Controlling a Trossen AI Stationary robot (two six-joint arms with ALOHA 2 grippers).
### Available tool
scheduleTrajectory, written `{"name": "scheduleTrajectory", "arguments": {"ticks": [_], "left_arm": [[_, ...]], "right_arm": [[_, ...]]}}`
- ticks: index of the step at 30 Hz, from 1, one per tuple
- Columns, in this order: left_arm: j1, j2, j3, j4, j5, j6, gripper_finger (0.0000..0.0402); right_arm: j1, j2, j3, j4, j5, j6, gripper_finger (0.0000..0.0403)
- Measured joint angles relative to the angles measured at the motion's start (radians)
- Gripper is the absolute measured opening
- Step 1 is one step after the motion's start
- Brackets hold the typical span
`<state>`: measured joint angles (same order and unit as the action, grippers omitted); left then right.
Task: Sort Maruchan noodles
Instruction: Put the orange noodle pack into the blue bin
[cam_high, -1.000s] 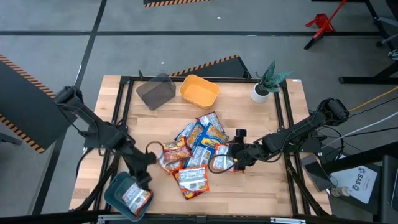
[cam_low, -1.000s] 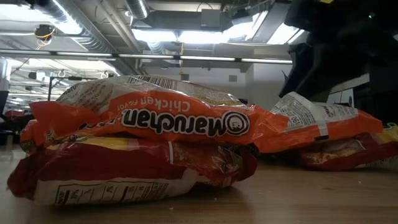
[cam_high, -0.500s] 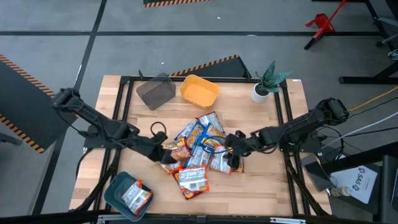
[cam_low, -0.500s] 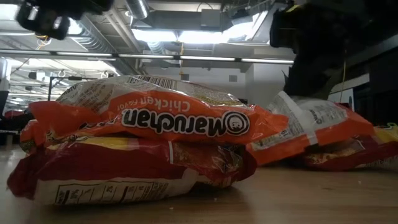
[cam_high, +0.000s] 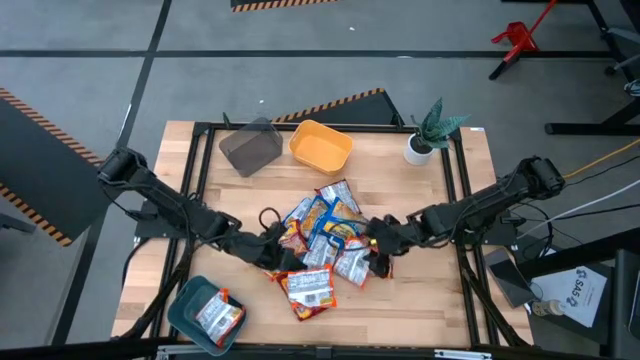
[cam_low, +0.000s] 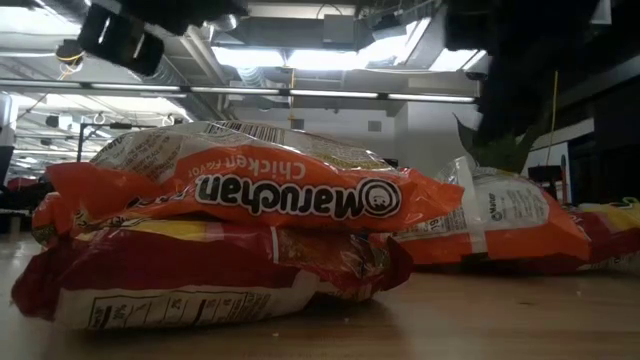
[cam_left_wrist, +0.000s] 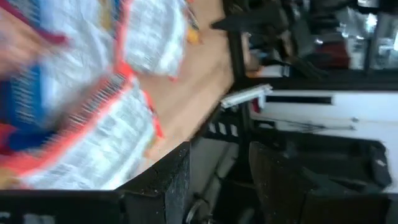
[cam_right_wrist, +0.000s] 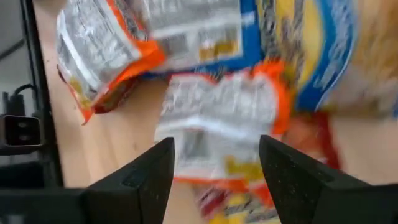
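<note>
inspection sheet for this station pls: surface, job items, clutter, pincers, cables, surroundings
Surface: wooden table in a black frame, bare wood around the pile.
Job's things: noodle packets heaped mid-table, orange, blue-yellow and white; one packet in the teal bin at the near left corner.
Clutter: grey bin and yellow bin at the far edge, no packets visible in them; potted plant at the far right corner.
Grippers: left pincer open at the pile's left edge; right pincer open over an orange-and-white packet, holding nothing.
Cables: loose leads on the floor right of the table.
Surroundings: hazard-striped tape, red stand.
</note>
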<state>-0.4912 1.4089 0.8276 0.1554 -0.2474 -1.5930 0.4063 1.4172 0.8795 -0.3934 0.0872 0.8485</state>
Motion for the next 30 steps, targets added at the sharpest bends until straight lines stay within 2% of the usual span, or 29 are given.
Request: {"name": "scheduleTrajectory", "arguments": {"ticks": [3, 8, 10, 17, 21, 30], "left_arm": [[-0.035, 0.023, -0.001, -0.006, 0.033, -0.010, 0.0158], [-0.087, 0.042, -0.001, -0.012, 0.029, -0.021, 0.0158], [-0.103, 0.046, -0.001, -0.013, 0.010, -0.018, 0.0158], [-0.129, 0.052, -0.002, -0.108, -0.029, 0.005, 0.0158], [-0.139, 0.052, -0.002, -0.155, -0.047, 0.005, 0.0158], [-0.143, 0.109, -0.002, -0.147, -0.027, -0.003, 0.0158]], "right_arm": [[0.073, 0.009, -0.033, 0.156, 0.034, 0.135, 0.0222], [0.150, 0.060, -0.045, 0.353, 0.252, 0.280, 0.0222], [0.163, 0.102, -0.042, 0.465, 0.301, 0.320, 0.0222], [0.169, 0.256, -0.030, 0.602, 0.311, 0.409, 0.0222], [0.169, 0.323, 0.021, 0.614, 0.310, 0.411, 0.0222], [0.170, 0.408, 0.087, 0.603, 0.315, 0.404, 0.0222]]}}
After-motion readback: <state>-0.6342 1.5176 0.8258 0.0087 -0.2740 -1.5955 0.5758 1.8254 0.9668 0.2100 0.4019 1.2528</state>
